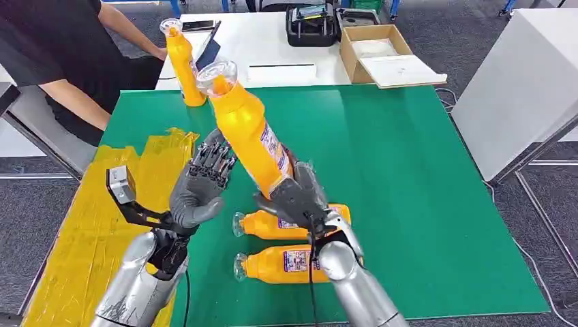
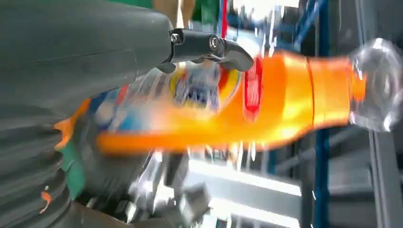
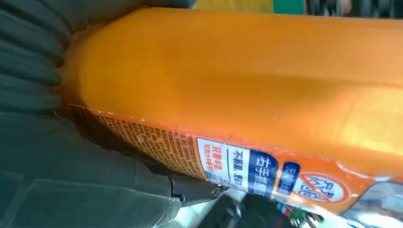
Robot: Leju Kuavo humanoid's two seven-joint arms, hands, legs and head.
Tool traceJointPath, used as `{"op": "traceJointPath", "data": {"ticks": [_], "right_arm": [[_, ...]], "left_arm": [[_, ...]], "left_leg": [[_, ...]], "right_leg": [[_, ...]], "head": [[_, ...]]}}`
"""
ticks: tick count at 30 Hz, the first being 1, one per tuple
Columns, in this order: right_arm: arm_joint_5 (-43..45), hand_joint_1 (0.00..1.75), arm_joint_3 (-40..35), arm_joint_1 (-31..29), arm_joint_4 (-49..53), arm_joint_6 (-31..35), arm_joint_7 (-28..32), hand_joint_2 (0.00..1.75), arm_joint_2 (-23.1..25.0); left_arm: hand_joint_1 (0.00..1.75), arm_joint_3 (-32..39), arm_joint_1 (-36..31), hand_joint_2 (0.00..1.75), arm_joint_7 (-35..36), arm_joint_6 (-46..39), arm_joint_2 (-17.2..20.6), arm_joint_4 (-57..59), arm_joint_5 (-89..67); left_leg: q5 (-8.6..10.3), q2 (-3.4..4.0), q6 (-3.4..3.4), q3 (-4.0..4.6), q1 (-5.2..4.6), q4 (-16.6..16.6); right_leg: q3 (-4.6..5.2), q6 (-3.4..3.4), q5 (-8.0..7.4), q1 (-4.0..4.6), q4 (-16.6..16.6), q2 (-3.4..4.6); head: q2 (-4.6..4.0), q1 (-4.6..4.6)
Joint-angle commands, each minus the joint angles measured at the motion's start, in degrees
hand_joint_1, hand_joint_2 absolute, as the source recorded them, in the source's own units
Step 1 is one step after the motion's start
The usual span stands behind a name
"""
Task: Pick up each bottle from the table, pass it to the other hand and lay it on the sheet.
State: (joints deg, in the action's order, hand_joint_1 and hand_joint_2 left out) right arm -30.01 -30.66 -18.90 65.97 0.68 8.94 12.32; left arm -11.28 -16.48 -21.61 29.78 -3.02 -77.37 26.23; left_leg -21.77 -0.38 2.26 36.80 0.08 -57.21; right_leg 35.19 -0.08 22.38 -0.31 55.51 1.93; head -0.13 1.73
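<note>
- The right hand (image 1: 300, 197), dark grey with a silver forearm, is wrapped around the base of a raised orange bottle (image 1: 249, 129); the right wrist view shows the ribbed grey cover and thumb pressed against the bottle's smooth orange plastic (image 3: 237, 71) and its printed label.
- The left hand (image 1: 204, 184) is just beside that bottle's lower body, fingers spread and curled toward it, palm facing it; it holds nothing. In the left wrist view a fingertip lies over the blurred bottle (image 2: 266, 99), and I cannot tell whether they touch.
- The held bottle tilts, neck up and away from the robot, above the green bench (image 1: 409, 177). It has a rounded shoulder, a narrower neck, a clear domed cap, and a blue, white and red label on the side.
- Two more orange bottles lie on their sides on the green surface under the right forearm, clear caps to the robot's left: one nearer (image 1: 272, 266), one just behind it (image 1: 266, 225).
- A fourth orange bottle (image 1: 183, 65) stands upright at the far left corner of the bench.
- The yellow sheet (image 1: 88, 231), wrinkled and glossy, covers the bench's left side.
- A person in a black top (image 1: 61, 48) sits at the far left, a hand near the upright bottle.
- A white table behind carries an open cardboard box (image 1: 375, 51).
</note>
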Motion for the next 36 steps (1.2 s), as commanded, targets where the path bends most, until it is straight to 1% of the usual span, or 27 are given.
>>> {"op": "traceJointPath", "data": {"ticks": [1,5,6,8,9,12,15,18,19,20,22,23,24,25,26,31,32,33,36], "right_arm": [[0.7,1.75,-6.4,1.2,-3.6,-0.4,-0.4,1.75,0.6],[0.7,1.75,-6.3,1.4,-4.0,-1.3,-0.7,1.75,1.1],[0.6,1.75,-6.6,1.4,-4.4,-1.6,-0.7,1.75,1.3],[0.6,1.75,-6.6,1.4,-4.4,-1.6,-0.7,1.75,1.3],[0.7,1.75,-6.7,1.4,-4.8,-1.6,-0.7,1.75,1.4],[0.7,1.75,-6.7,1.4,-4.8,-1.6,-0.7,1.75,1.4],[0.6,1.75,-7.2,0.8,-5.3,-1.8,-0.7,1.75,1.5],[0.5,1.75,-7.2,-0.2,-6.2,-2.0,-0.9,1.75,1.9],[0.5,1.75,-7.0,-0.4,-6.7,-2.0,-0.9,1.75,1.9],[0.6,1.75,-6.6,-0.6,-7.3,-2.1,-0.9,1.75,2.0],[0.6,1.75,-6.5,-0.8,-7.8,-2.2,-0.8,1.75,2.0],[0.6,1.75,-6.5,-0.8,-7.8,-2.2,-0.8,1.75,2.0],[0.6,1.75,-6.5,-0.8,-7.8,-2.2,-0.8,1.75,2.0],[0.6,1.75,-6.5,-0.8,-7.8,-2.2,-0.8,1.75,2.0],[0.5,1.75,-6.5,-0.7,-7.9,-2.2,-0.7,1.75,2.0],[0.5,1.75,-6.5,-0.7,-7.9,-2.2,-0.7,1.75,2.0],[0.5,1.75,-6.4,-0.6,-8.1,-2.2,-0.7,1.75,2.1],[0.4,1.75,-6.3,-0.7,-8.4,-2.3,-0.4,1.75,2.1],[0.3,1.75,-6.3,-1.1,-8.6,-2.5,-0.1,1.75,2.0]], "left_arm": [[0.00,6.0,0.3,1.75,-0.8,-7.5,1.1,-0.9,-4.5],[0.00,7.9,2.1,1.75,-1.2,-10.2,0.9,-3.2,-7.1],[0.00,8.5,2.4,1.75,-1.2,-11.4,0.7,-3.8,-7.7],[0.00,8.5,2.4,1.75,-1.2,-11.4,0.7,-3.8,-7.7],[0.00,8.6,2.5,1.75,-1.1,-11.5,0.7,-4.3,-7.7],[0.00,8.6,2.5,1.75,-1.1,-11.5,0.7,-4.3,-7.7],[0.00,8.8,1.7,1.75,-1.1,-15.9,0.6,-4.4,-10.6],[0.00,8.8,0.4,1.75,-0.5,-15.8,0.9,-3.9,-10.3],[0.00,8.4,-0.1,1.75,0.0,-15.0,1.0,-3.3,-9.9],[0.00,7.7,-0.5,1.75,0.5,-13.8,1.4,-2.9,-9.6],[0.00,6.2,-1.0,1.75,1.8,-12.3,2.4,-2.3,-10.6],[0.00,6.2,-1.0,1.75,1.8,-12.3,2.4,-2.3,-10.6],[0.00,6.2,-1.0,1.75,1.8,-12.3,2.4,-2.3,-10.6],[0.00,6.2,-1.0,1.75,1.8,-12.3,2.4,-2.3,-10.6],[0.00,6.2,-0.9,1.75,1.8,-12.3,2.4,-2.3,-10.6],[0.00,6.2,-0.9,1.75,1.8,-12.3,2.4,-2.3,-10.6],[0.00,4.6,-1.1,1.75,3.2,-11.0,3.6,-2.0,-12.0],[0.00,3.0,-1.3,1.75,5.8,-7.6,4.6,-1.3,-12.1],[0.00,-0.3,-0.9,1.75,8.1,-1.8,5.8,-0.2,-11.8]], "left_leg": [[-0.13,0.16,-0.15,-0.20,0.00,0.0],[-0.13,0.06,-0.18,-0.14,-0.02,0.0],[-0.09,0.08,-0.16,-0.09,-0.02,0.0],[-0.12,0.14,-0.18,-0.12,-0.02,0.0],[-0.06,0.05,-0.15,-0.03,-0.01,0.0],[-0.06,-0.02,-0.17,-0.04,-0.01,0.0],[-0.07,-0.02,-0.18,-0.07,-0.02,0.0],[-0.07,-0.13,-0.20,-0.03,0.01,0.0],[-0.13,-0.12,-0.25,-0.12,0.00,-0.1],[-0.02,-0.14,-0.16,0.03,-0.01,0.0],[-0.02,-0.20,-0.18,0.01,0.02,0.0],[0.02,-0.21,-0.16,0.04,-0.01,0.0],[-0.07,-0.26,-0.28,-0.15,-0.01,0.0],[0.00,-0.18,-0.20,-0.01,0.00,0.0],[-0.05,-0.16,-0.25,-0.10,-0.01,0.0],[0.00,-0.20,-0.19,0.00,0.00,0.0],[-0.06,-0.22,-0.24,-0.11,-0.01,0.0],[-0.02,-0.19,-0.20,-0.03,-0.01,0.0],[-0.03,-0.23,-0.25,-0.11,-0.01,0.0]], "right_leg": [[-0.17,-0.02,0.07,0.02,0.0,0.01],[-0.15,-0.01,0.10,0.00,0.0,-0.12],[-0.07,-0.01,0.06,0.00,0.0,-0.05],[-0.11,-0.01,0.07,0.00,0.0,-0.01],[-0.04,-0.01,0.04,0.00,0.0,-0.05],[-0.06,-0.02,0.06,0.00,0.0,-0.12],[-0.08,-0.02,0.07,-0.01,0.0,-0.13],[-0.06,-0.03,0.08,0.02,0.0,-0.18],[-0.14,-0.03,0.14,0.02,0.1,-0.24],[0.01,-0.02,0.04,-0.01,0.0,-0.13],[-0.04,-0.03,0.05,0.02,0.0,-0.22],[0.02,-0.02,0.03,-0.01,0.0,-0.19],[-0.19,-0.04,0.15,0.01,0.0,-0.38],[-0.03,-0.02,0.05,0.00,0.0,-0.19],[-0.12,-0.02,0.10,0.00,0.0,-0.24],[-0.02,-0.02,0.05,0.00,0.0,-0.21],[-0.14,-0.02,0.12,0.01,0.0,-0.30],[-0.05,-0.01,0.07,-0.01,0.0,-0.22],[-0.12,-0.02,0.11,0.00,0.0,-0.30]], "head": [[0.00,0.00],[0.00,0.00],[0.00,0.00],[0.00,0.02],[0.00,0.00],[0.00,0.00],[0.00,0.00],[0.00,-0.02],[0.00,0.00],[0.00,0.02],[0.00,0.00],[0.00,0.00],[0.00,0.00],[0.00,0.00],[0.00,0.02],[0.00,0.00],[0.00,0.00],[0.00,0.00],[0.00,0.00]]}}
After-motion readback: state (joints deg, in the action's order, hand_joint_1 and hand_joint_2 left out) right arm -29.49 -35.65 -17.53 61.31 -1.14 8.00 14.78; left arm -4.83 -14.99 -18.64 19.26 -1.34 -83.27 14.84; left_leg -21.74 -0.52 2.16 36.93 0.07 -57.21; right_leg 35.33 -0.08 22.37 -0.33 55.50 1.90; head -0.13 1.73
